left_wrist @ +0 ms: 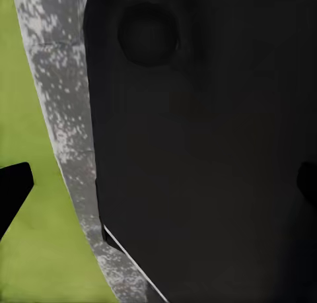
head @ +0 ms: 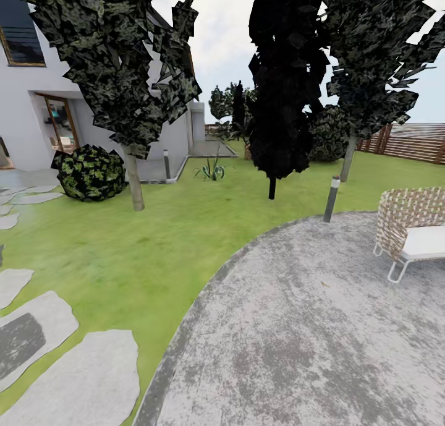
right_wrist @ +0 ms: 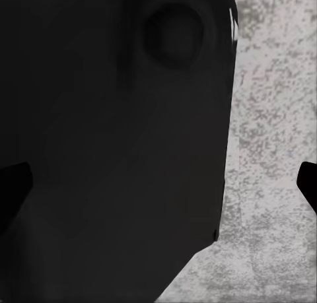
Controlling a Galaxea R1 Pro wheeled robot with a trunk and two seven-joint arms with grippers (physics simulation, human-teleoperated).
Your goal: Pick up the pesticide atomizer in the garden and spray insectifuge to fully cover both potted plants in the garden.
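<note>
I face the garden: green lawn [head: 154,240], a round grey paved circle [head: 309,327] and pale stepping stones [head: 86,376]. The pesticide atomizer is out of view. Far off on the grass stands a small plant with thin pointed leaves [head: 212,169]; I cannot tell whether it has a pot. My left gripper [left_wrist: 160,187] is open, its dark fingertips [left_wrist: 13,191] wide apart over my own dark body, lawn and paving edge. My right gripper [right_wrist: 160,184] is open too, nothing between its fingertips [right_wrist: 13,184], above grey paving.
Dark trees [head: 281,92] and a trunk [head: 135,178] rise from the lawn, with a round bush [head: 91,172] at the left. Two bollard lights [head: 332,198] stand by the paving. A wicker chair [head: 411,228] sits at the right, a brown fence [head: 414,141] behind, a house [head: 37,104] at the left.
</note>
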